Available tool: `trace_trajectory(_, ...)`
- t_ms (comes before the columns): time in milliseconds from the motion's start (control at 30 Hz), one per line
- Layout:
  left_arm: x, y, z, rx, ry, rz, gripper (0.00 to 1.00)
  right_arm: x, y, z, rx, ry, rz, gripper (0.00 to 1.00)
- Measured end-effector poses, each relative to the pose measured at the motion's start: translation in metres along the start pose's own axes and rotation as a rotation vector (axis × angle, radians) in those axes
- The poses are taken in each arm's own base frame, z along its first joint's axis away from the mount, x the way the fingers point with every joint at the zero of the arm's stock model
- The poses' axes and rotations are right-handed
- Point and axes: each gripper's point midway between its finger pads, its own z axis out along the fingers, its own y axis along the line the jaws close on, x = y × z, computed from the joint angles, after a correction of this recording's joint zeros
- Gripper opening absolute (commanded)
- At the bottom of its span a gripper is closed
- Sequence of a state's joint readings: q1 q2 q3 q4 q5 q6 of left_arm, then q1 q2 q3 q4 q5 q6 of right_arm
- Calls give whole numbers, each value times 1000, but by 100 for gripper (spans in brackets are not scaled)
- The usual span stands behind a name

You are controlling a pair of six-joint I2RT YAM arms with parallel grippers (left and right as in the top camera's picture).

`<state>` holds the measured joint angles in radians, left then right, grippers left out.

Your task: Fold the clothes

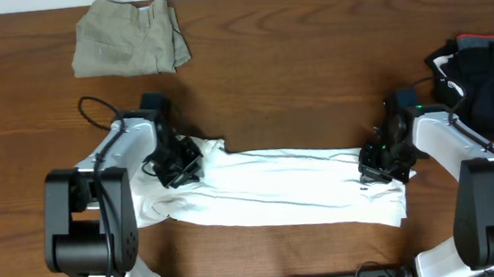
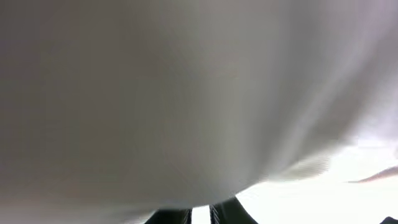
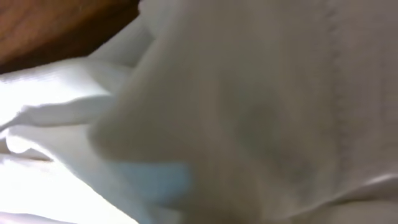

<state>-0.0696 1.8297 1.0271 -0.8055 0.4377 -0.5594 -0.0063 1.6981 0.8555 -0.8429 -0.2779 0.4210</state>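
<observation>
Crosswise, white T-shirt (image 1: 287, 189) in a rumpled band; left claw (image 1: 178, 171), right claw (image 1: 377, 167): opening unclear.

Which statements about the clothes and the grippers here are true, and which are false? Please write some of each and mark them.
1. The white T-shirt lies stretched out between the left gripper and the right gripper. True.
2. The khaki trousers lie on top of the T-shirt. False: they lie apart from it, at the far left of the table.
3. The black bundle lies at the table's right side. True.
4. The left gripper hangs over the trousers. False: it is at the T-shirt's left end.
</observation>
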Motion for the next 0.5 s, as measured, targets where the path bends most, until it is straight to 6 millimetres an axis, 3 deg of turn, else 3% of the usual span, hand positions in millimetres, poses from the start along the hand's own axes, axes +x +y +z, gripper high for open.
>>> trace_trajectory(500, -48, 69, -34, 80, -59, -251, 15, -31, 11, -5, -62, -131, -24, 12)
